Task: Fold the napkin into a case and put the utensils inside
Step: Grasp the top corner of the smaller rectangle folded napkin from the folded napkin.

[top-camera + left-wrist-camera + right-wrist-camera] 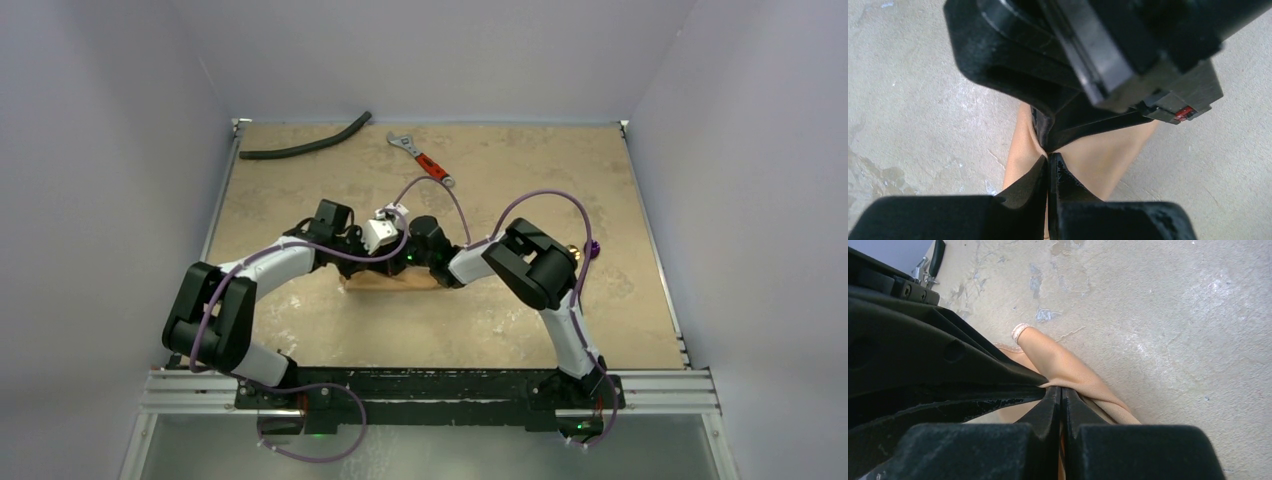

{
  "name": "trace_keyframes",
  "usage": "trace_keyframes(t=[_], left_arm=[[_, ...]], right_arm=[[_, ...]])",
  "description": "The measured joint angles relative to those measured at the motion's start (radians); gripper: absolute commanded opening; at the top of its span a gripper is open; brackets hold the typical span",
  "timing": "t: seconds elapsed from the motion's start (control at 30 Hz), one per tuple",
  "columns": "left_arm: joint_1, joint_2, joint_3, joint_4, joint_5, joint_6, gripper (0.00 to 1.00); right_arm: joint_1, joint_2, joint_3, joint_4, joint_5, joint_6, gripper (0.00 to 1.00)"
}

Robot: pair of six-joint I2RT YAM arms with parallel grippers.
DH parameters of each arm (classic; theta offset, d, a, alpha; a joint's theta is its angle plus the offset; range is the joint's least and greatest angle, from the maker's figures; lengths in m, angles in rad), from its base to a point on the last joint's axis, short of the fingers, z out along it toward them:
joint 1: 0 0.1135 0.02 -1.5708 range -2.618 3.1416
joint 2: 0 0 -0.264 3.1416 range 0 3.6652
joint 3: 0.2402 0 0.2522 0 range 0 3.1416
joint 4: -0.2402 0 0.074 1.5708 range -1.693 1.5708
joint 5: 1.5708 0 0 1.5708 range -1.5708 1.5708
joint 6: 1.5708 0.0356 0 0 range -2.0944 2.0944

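The peach-orange napkin (pixel 385 283) lies bunched on the table under both wrists, mostly hidden in the top view. My left gripper (pixel 364 267) and right gripper (pixel 415 265) meet tip to tip over it. In the left wrist view the left gripper (pixel 1049 161) is shut with a sliver of the napkin (pixel 1103 160) between its fingers. In the right wrist view the right gripper (pixel 1061 392) is shut on a raised fold of the napkin (pixel 1068 365). The utensils (pixel 590 247), gold and purple, peek out behind the right elbow. No folded case shows.
A curved black hose (pixel 305 145) lies at the far left of the table. A red-handled wrench (pixel 425 160) lies at the far middle. Pale walls close in the table on three sides. The right arm's elbow (pixel 535 265) stands next to the utensils.
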Motion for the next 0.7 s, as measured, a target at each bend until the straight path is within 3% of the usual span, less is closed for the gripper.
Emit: trace_keyframes(t=[0.3, 0.4, 0.57, 0.67, 0.7], left_arm=[[-0.053, -0.016, -0.036, 0.004, -0.019, 0.102, 0.0], [-0.075, -0.038, -0.073, 0.021, -0.031, 0.167, 0.0], [-0.086, -0.062, -0.111, 0.064, -0.053, 0.233, 0.0], [-0.087, -0.063, -0.114, 0.071, -0.06, 0.248, 0.0], [-0.089, -0.064, -0.116, 0.071, -0.062, 0.254, 0.0]], right_arm=[[-0.021, 0.002, 0.036, -0.066, -0.063, -0.012, 0.02], [-0.035, 0.006, 0.036, -0.067, -0.111, -0.01, 0.1], [-0.055, 0.013, 0.03, -0.037, -0.18, 0.002, 0.4], [-0.078, -0.002, 0.016, -0.026, -0.216, 0.007, 0.92], [-0.095, -0.02, 0.001, -0.018, -0.224, 0.008, 0.98]])
